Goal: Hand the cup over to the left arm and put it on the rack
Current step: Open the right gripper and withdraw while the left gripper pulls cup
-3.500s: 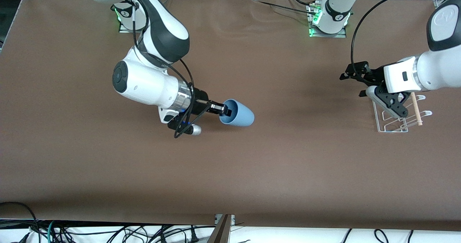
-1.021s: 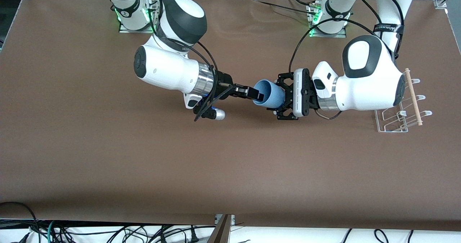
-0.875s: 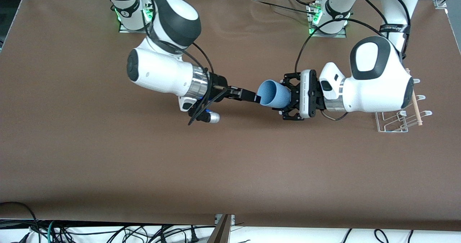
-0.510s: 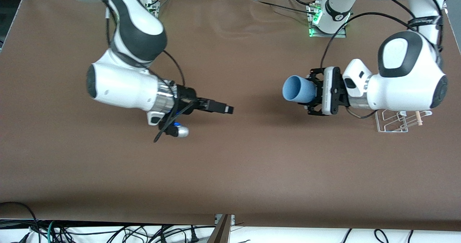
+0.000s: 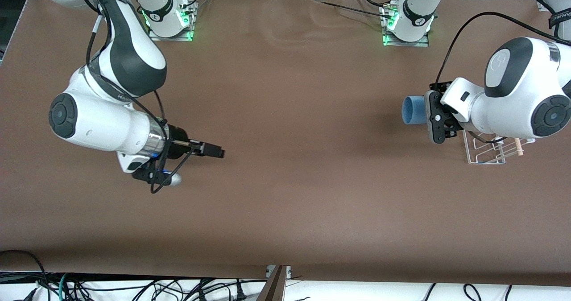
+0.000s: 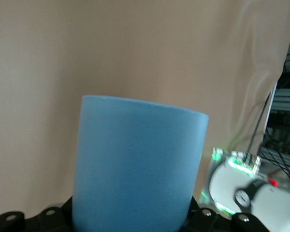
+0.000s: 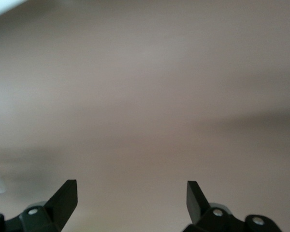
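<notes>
The light-blue cup (image 5: 411, 109) lies on its side in the air, held by its base in my left gripper (image 5: 421, 112), mouth pointing toward the right arm's end of the table. It hangs over bare table just beside the rack (image 5: 488, 151). The cup takes up the middle of the left wrist view (image 6: 140, 164), and the black finger mounts show along the bottom there. The wire rack with its wooden dowel (image 5: 519, 148) is partly hidden under the left arm. My right gripper (image 5: 217, 151) is open and empty over the table near its own end; its fingers (image 7: 63, 195) stand wide apart.
The brown table (image 5: 285, 203) carries only the rack. Both arm bases with green lights (image 5: 171, 20) (image 5: 403, 24) stand along the edge farthest from the front camera. Cables (image 5: 134, 287) hang below the near edge.
The right gripper let go of the cup and drew back toward its own end. The left gripper took the cup and carried it toward the rack.
</notes>
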Robot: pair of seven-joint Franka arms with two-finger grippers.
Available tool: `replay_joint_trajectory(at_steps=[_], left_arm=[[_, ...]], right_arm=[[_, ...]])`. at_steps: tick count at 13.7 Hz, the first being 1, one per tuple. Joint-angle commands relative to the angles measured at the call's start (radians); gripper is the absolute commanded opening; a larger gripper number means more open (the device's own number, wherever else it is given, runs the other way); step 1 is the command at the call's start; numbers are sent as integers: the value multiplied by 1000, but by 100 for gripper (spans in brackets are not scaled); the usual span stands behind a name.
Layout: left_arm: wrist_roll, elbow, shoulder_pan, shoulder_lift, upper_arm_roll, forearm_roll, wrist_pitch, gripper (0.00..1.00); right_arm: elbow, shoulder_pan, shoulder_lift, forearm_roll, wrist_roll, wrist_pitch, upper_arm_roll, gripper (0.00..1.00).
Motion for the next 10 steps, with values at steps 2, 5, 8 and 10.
replay_joint_trajectory(at_steps=[2, 5, 8, 10], left_arm=[[-146, 21, -2, -13, -3, 242, -132, 0], [-200, 17, -19, -10, -14, 560, -214, 0], [-234, -17, -55, 78, -20, 800, -336, 0], [-278, -84, -59, 79, -20, 883, -321, 0]], right_arm=[[-157, -20, -120, -192, -17, -24, -43, 100], [-212, -77, -184, -235, -164, -49, -64, 100], [-278, -79, -275, -238, -264, -56, -132, 100], [-277, -85, -316, -247, -290, -91, -143, 100]])
